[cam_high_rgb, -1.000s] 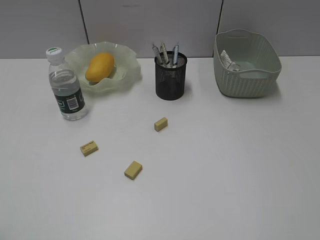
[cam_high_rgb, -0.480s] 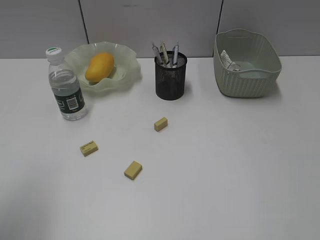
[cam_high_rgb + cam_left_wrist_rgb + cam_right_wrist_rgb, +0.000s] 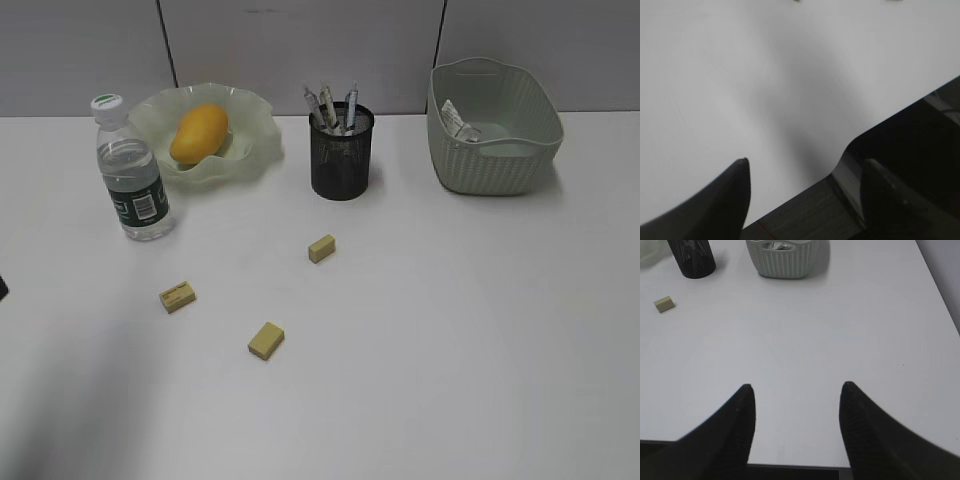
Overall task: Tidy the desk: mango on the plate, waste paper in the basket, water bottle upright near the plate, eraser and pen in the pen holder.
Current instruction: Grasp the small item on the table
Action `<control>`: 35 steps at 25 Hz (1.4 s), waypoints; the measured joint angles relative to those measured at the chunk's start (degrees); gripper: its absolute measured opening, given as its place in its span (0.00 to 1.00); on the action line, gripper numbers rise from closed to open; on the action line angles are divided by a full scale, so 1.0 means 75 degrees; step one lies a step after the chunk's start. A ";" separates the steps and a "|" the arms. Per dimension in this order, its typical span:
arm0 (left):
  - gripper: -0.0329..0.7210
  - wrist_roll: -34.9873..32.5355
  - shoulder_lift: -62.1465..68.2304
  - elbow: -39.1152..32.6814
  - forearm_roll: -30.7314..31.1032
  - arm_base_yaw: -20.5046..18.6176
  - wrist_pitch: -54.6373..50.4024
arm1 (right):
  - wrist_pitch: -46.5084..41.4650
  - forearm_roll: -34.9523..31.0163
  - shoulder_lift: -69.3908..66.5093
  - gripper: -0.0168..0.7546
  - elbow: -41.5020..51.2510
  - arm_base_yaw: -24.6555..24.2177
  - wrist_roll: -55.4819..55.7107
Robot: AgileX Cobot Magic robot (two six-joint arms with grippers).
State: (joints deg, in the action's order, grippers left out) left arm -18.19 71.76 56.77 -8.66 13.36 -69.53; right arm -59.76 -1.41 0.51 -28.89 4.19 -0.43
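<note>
The mango lies on the ruffled plate at the back left of the desk. The water bottle stands upright beside the plate. The black pen holder holds several pens. Waste paper lies in the basket. Three erasers lie on the desk: one in front of the holder, one at the left, one nearer the front. My left gripper is open and empty over the desk's edge. My right gripper is open and empty above the front edge.
A grey partition wall runs behind the desk. The dark tip of the left arm shows at the exterior view's left edge. The desk's front edge and dark floor show in the left wrist view.
A dark tip of the left arm has come into the exterior view at the left edge, and its shadow has grown on the desk's front left. The objects have not moved.
</note>
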 joint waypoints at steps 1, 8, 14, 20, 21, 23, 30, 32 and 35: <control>0.73 -0.0008 0.0265 0.0076 0.0113 0.0196 0.0000 | 0.0000 0.0000 0.0000 0.58 0.0000 0.0000 0.0000; 0.72 -0.0195 0.2022 0.0834 0.0461 0.1199 0.0598 | 0.0000 0.0000 0.0000 0.58 0.0000 0.0000 0.0000; 0.71 -0.0766 0.3300 0.1426 0.0628 0.1536 0.1348 | 0.0000 0.0000 0.0000 0.58 0.0000 0.0000 0.0000; 0.71 -0.1121 0.4353 0.2067 0.0594 0.1579 0.1828 | 0.0009 0.0000 0.0000 0.58 0.0000 0.0000 0.0000; 0.71 -0.1171 0.4544 0.2157 0.0576 0.1579 0.1878 | 0.0009 0.0000 0.0000 0.58 0.0000 0.0000 0.0000; 0.71 -0.1284 0.4877 0.2334 0.0554 0.1579 0.1944 | 0.0009 0.0000 0.0000 0.58 0.0000 0.0000 0.0000; 0.71 -0.1588 0.5649 0.2523 0.0586 0.1579 0.2203 | 0.0002 -0.0001 0.0000 0.58 0.0000 0.0000 0.0000; 0.71 -0.1671 0.5801 0.2637 0.0595 0.1579 0.2233 | 0.0002 -0.0001 0.0000 0.58 0.0000 0.0000 0.0000; 0.71 -0.1699 0.6039 0.2845 0.0595 0.1579 0.2210 | 0.0002 -0.0001 0.0000 0.58 0.0000 0.0000 0.0000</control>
State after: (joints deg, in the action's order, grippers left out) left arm -30.93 117.05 78.11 -4.19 25.20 -52.95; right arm -59.75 -1.42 0.51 -28.89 4.19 -0.43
